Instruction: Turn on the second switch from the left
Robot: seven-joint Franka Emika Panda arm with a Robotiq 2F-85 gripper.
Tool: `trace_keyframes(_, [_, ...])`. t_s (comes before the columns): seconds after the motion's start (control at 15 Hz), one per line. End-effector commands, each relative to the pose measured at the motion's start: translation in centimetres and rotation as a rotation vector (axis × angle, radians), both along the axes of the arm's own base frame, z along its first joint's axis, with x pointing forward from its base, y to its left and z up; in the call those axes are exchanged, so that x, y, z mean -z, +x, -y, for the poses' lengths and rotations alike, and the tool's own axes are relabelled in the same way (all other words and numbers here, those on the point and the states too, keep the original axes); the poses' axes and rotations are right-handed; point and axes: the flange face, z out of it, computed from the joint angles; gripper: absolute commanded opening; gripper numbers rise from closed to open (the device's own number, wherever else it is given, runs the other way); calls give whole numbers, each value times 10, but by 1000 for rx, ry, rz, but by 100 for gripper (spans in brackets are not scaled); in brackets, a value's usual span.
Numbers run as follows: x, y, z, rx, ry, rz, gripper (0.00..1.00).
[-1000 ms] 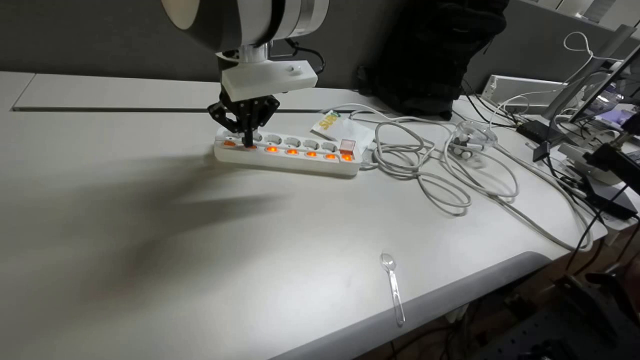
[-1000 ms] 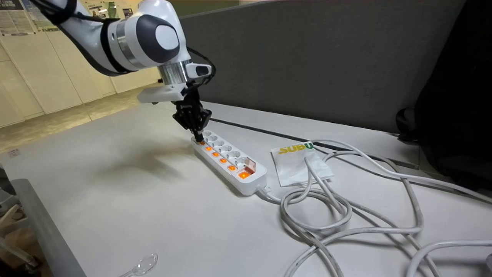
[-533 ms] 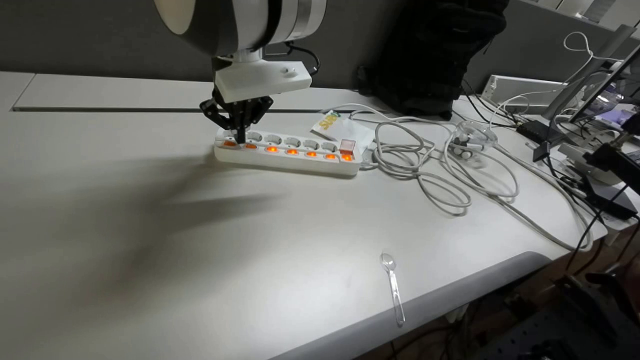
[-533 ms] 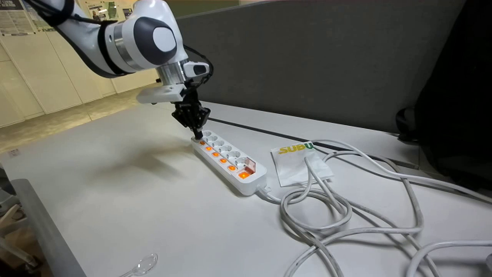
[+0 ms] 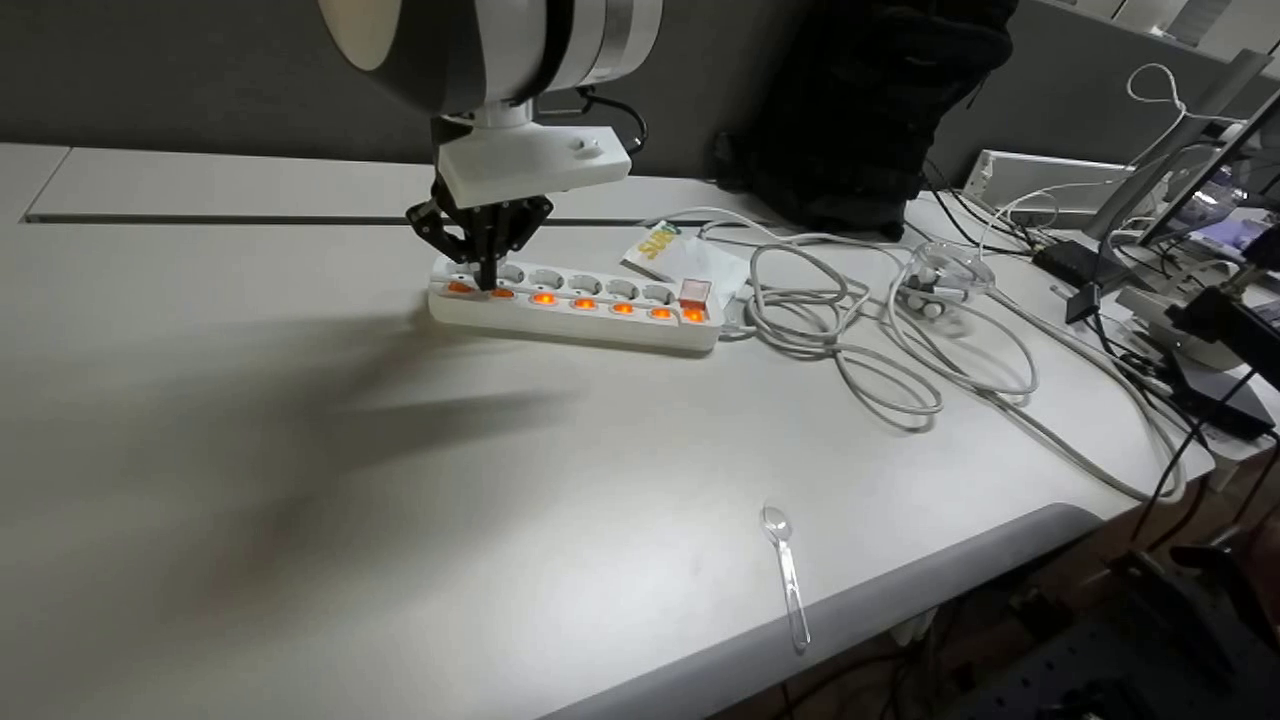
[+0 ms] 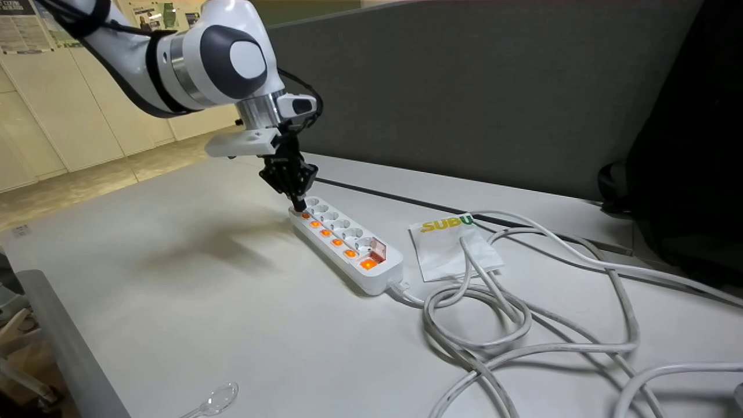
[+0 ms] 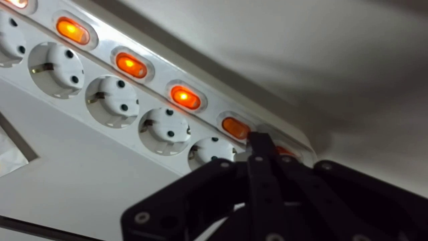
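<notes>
A white power strip (image 5: 575, 322) lies on the table, with a row of orange switches beside its sockets. It also shows in the wrist view (image 7: 207, 103). The second switch from the left (image 5: 502, 293) is dull and unlit; it shows whole in the wrist view (image 7: 235, 127). The leftmost switch (image 5: 459, 287) is also dull, and partly behind my fingers in the wrist view (image 7: 284, 151). The other switches glow. My gripper (image 5: 487, 284) is shut and empty, pointing down. Its fingertips (image 7: 259, 136) are at the edge of the second switch, between it and the leftmost one. Contact cannot be told.
A clear flip cover (image 5: 695, 293) stands up at the strip's right end. A white napkin (image 6: 453, 247) and coiled white cables (image 5: 800, 300) lie beyond that end. A clear spoon (image 5: 787, 575) lies near the table's front edge. A black backpack (image 5: 860, 100) stands behind.
The gripper has moved left off the second switch, then slightly back right over the last half second. The second switch is now uncovered in an exterior view. Its dull look is unchanged.
</notes>
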Motion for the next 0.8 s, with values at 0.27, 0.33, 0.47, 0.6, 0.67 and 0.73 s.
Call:
trace_keyframes(0.27, [2, -1, 2, 11, -3, -2, 0])
trace_keyframes(0.33, [2, -1, 2, 12, -3, -2, 0])
trace_keyframes(0.47, [2, -1, 3, 15, -6, -2, 0])
trace_keyframes(0.6, [2, -1, 3, 17, -7, -3, 0])
trace_keyframes(0.67, [3, -1, 4, 19, -7, -4, 0])
trace_keyframes(0.73, [2, -1, 4, 19, -7, -3, 0])
